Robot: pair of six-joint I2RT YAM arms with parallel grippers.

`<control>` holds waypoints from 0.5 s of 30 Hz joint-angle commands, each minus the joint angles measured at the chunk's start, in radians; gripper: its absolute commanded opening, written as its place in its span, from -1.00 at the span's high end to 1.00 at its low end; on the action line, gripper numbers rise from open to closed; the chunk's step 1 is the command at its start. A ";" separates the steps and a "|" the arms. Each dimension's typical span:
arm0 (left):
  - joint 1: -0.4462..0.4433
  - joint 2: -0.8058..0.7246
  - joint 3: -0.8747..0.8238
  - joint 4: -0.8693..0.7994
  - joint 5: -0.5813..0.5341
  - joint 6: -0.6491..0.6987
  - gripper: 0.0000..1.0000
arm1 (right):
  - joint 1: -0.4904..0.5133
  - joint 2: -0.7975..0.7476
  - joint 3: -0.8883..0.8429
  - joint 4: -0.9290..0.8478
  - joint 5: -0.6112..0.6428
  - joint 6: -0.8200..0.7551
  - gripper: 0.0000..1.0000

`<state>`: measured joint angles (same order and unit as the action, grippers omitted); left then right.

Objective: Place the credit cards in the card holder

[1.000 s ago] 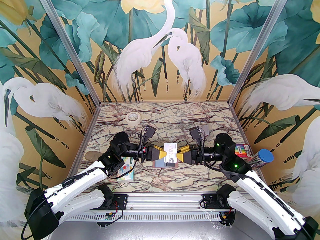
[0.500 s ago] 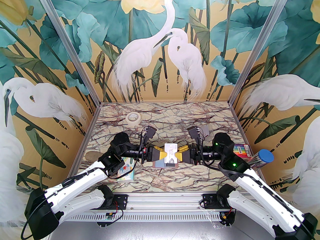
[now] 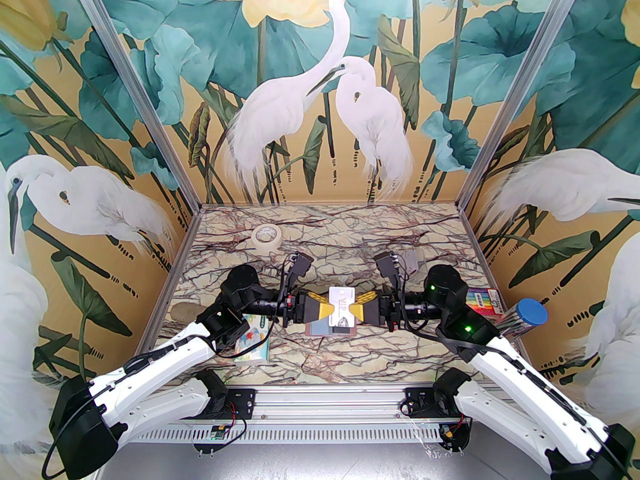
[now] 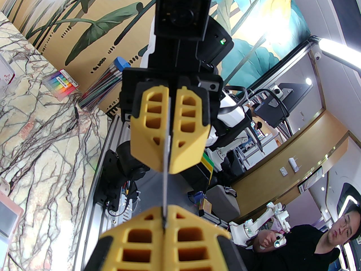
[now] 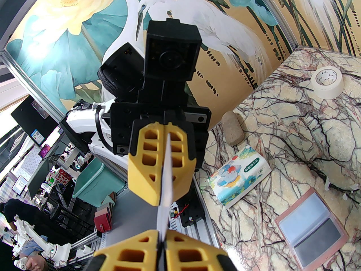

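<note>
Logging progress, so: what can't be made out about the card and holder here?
- Top view: card holder mostly covered by the white card held above it.
- Left wrist view: card holder cut off by the left edge.
- Both wrist views: white card seen edge-on, print unreadable.

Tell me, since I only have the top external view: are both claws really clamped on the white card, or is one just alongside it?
Observer: The left wrist view looks along the white card edge-on. The right claw is shut on its far edge, with no gap showing.
Operator: And the left claw?
Observer: In the right wrist view the left claw pinches the opposite edge the same way.
Operator: Is the card holder below it open?
Observer: Yes. The right wrist view shows the card holder opened out flat, one pocket pale and the other dark. I cannot tell whether the dark one holds a card.
</note>
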<state>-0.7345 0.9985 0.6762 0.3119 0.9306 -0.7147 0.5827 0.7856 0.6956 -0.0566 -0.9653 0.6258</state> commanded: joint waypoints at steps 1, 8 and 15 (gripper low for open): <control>-0.005 -0.008 -0.016 0.025 0.011 0.001 1.00 | 0.010 0.001 0.023 0.012 0.003 0.001 0.98; -0.005 -0.039 -0.024 -0.045 -0.079 0.040 0.17 | 0.009 0.000 0.023 -0.014 0.038 0.002 1.00; 0.118 -0.116 -0.066 -0.268 -0.314 0.040 -0.48 | 0.009 0.037 0.026 -0.151 0.173 -0.002 1.00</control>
<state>-0.6731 0.9184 0.6529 0.1455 0.7391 -0.6670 0.5884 0.8001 0.6991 -0.1360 -0.8734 0.6270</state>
